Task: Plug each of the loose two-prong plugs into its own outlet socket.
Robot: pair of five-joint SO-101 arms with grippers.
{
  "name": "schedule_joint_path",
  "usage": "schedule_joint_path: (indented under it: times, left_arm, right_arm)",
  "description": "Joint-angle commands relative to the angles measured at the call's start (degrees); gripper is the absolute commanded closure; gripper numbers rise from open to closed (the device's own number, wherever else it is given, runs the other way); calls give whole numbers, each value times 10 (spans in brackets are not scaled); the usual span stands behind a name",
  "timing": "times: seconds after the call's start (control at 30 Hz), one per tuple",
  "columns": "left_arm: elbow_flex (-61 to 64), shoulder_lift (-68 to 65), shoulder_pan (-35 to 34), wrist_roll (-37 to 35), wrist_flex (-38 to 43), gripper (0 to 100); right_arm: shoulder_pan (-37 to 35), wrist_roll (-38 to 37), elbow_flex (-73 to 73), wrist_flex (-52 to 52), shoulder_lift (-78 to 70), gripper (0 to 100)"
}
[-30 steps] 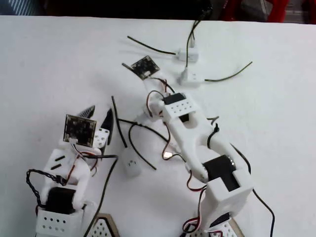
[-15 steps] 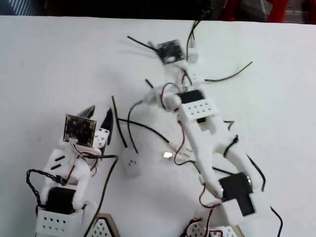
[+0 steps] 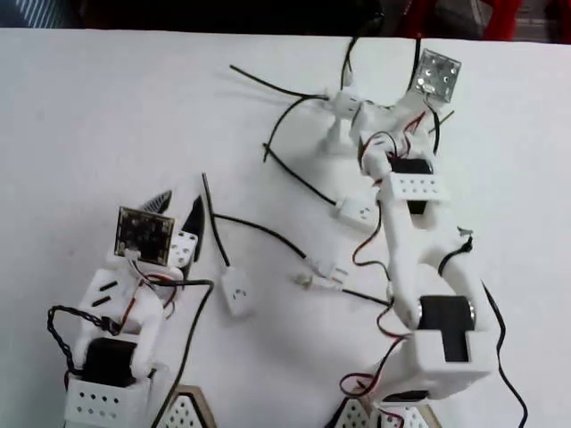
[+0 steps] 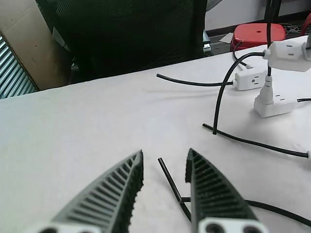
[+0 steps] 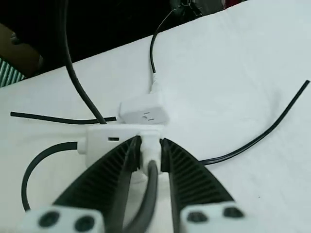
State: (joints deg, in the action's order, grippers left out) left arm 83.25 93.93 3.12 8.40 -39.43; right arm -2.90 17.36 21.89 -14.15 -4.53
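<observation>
Two jaws of the right gripper (image 5: 149, 142) pinch narrow on a white held plug (image 5: 149, 155), its black cord running back between them. Plug nose sits against the near socket block (image 5: 104, 141); the far socket block (image 5: 143, 112) is just beyond, face slots showing. Prongs hidden, so can't tell if seated.

Change: one second back the right arm (image 3: 406, 232) lay across the centre of the high view, gripper near frame centre. Half a second back it was partway up. Now it stretches to upper right, gripper on the socket cluster at upper centre. A cord loop has come along with it, and the mid socket block (image 3: 357, 210) is uncovered at centre-right. Judgement: carry done, insertion in hand; prongs must line up with the slots and the block must not slide away.

Idle: left gripper (image 4: 164, 154), lower left in the high view, same spot throughout. Jaws moderately spread, empty, a black cord end (image 4: 167, 174) between the tips on the table (image 3: 107, 116).

Counts: 2 arms, 2 grippers. Plugs: 1 held, 1 loose plug (image 3: 326, 270) with bare prongs at frame centre. Socket blocks: the mid one, the lower socket block (image 3: 236, 294) at lower centre, plus the cluster. Left wrist view separates three white pieces there, so about 5, but overlap leaves that uncertain.
</observation>
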Motion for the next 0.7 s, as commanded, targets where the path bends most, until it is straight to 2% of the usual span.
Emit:
schedule_joint_path:
  times: [0.0,0.1,0.27,0.57,0.67]
  left_arm:
    - [-3,7,4,-1,-4,847]
    - [-3,7,4,-1,-4,847]
    - [-2,7,4,-1,-4,847]
    - [5,7,4,-1,1,846]
    - [5,7,4,-1,1,846]
  right_arm:
    - [4,5,-27,30,-25,981]
    - [17,5,-87,-27,-69,951]
    - [19,8,-206,-182,-138,810]
    - [18,3,-243,-323,-80,808]
    - [16,-50,-243,-390,-31,808]
